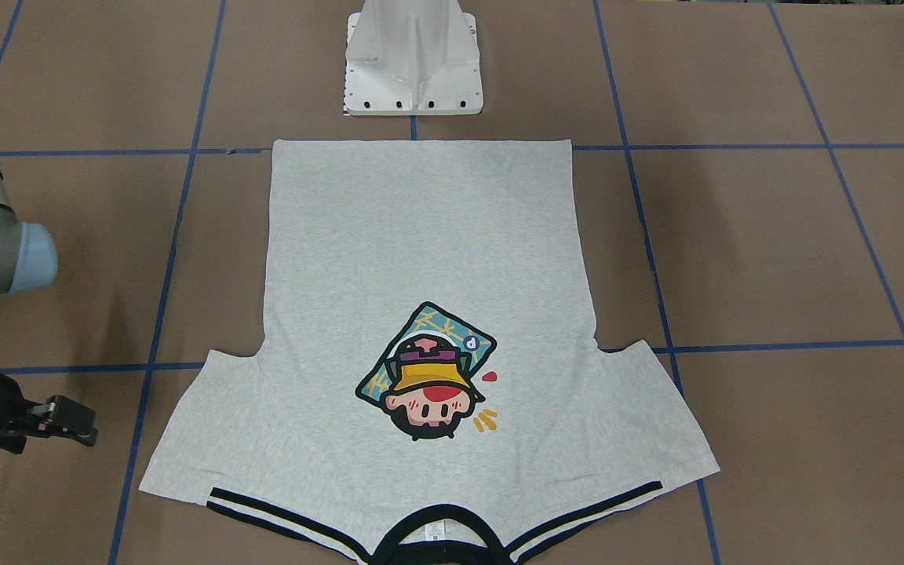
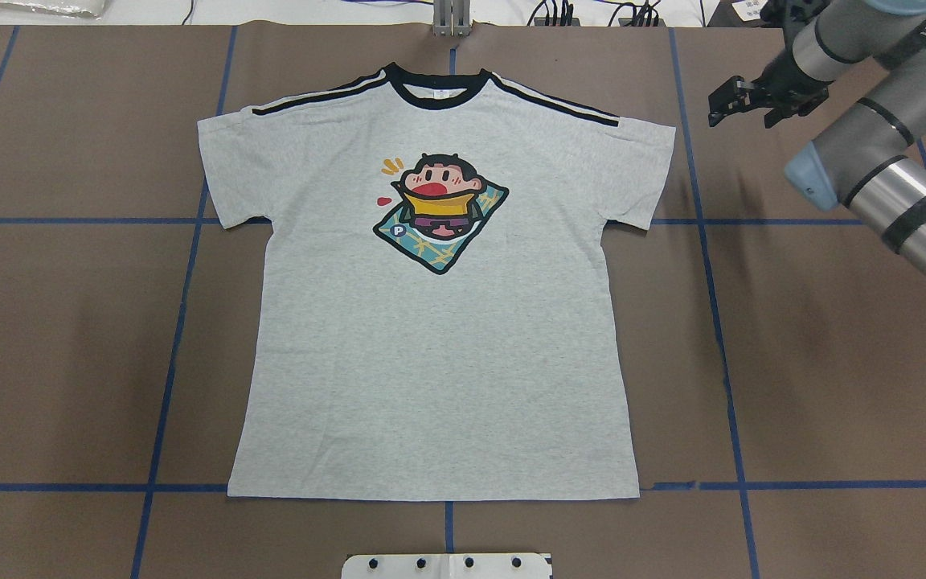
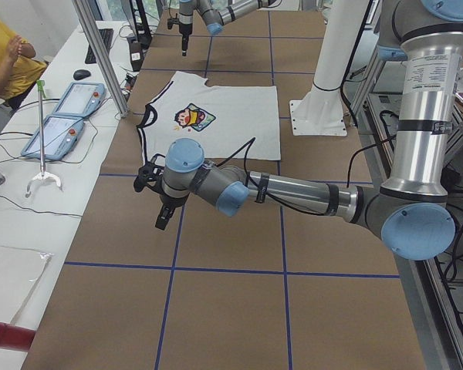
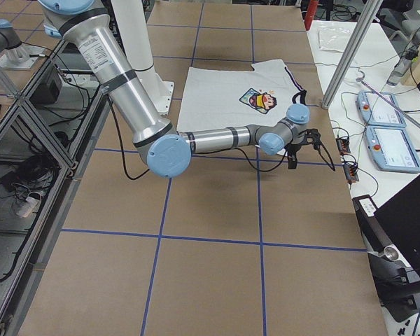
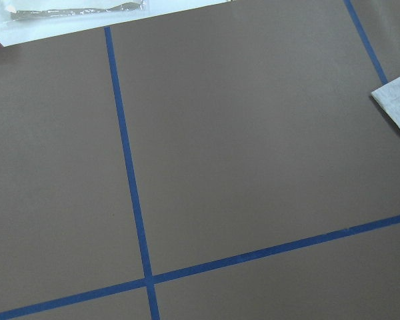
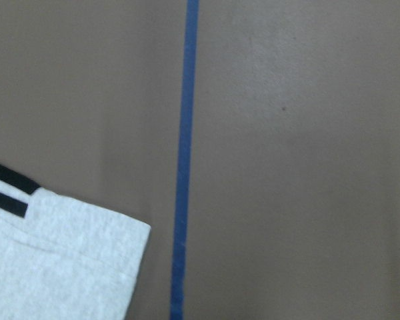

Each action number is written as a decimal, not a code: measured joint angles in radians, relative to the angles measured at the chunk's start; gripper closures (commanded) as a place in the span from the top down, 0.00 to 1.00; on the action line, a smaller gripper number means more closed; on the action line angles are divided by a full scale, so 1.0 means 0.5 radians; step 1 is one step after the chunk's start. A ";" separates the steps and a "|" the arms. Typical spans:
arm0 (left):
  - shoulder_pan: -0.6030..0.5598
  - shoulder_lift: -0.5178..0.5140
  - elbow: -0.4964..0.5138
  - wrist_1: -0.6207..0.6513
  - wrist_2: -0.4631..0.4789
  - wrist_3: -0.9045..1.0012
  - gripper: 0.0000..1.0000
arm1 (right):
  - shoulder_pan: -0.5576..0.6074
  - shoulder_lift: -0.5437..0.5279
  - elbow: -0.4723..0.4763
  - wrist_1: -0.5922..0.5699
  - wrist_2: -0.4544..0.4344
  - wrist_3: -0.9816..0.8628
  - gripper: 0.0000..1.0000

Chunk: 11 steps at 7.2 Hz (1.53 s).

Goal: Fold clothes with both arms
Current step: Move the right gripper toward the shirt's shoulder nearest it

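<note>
The heather-grey T-shirt (image 2: 439, 362) lies flat and smooth, print up, at the middle of the matte brown table (image 2: 833, 362). Its black collar points to the far edge, its straight hem to the robot's edge. The right gripper (image 2: 740, 106) hovers beside the right sleeve, fingers parted and holding nothing. The left gripper (image 3: 160, 208) hangs over bare table. It is fully open.

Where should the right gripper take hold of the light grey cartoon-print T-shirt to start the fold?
Probably the outer hem corner of the right sleeve, from above on the robot's right. The grey T-shirt lies flat, so only edges offer a pinch, and that one is nearest the right gripper.
</note>
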State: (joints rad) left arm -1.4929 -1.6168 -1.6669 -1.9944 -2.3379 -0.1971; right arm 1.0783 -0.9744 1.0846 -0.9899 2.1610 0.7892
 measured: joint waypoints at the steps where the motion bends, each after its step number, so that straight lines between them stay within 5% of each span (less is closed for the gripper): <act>1: 0.007 -0.002 0.000 -0.006 0.001 0.002 1.00 | -0.070 0.074 -0.113 0.150 -0.123 0.189 0.92; 6: 0.030 -0.010 -0.005 -0.009 0.003 -0.001 1.00 | -0.246 0.257 -0.416 0.403 -0.498 0.724 0.75; 7: 0.032 -0.011 -0.005 -0.009 0.002 0.000 1.00 | -0.250 0.258 -0.431 0.405 -0.509 0.731 0.66; 10: 0.034 -0.012 -0.007 -0.009 0.000 -0.002 1.00 | -0.251 0.258 -0.452 0.406 -0.514 0.749 0.00; 11: 0.034 -0.012 -0.007 -0.009 0.000 -0.002 1.00 | -0.251 0.258 -0.453 0.405 -0.515 0.757 0.00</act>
State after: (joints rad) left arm -1.4757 -1.6229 -1.6704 -1.9988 -2.3378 -0.1979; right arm 0.9527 -0.8455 0.8580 -0.7872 1.9037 1.1678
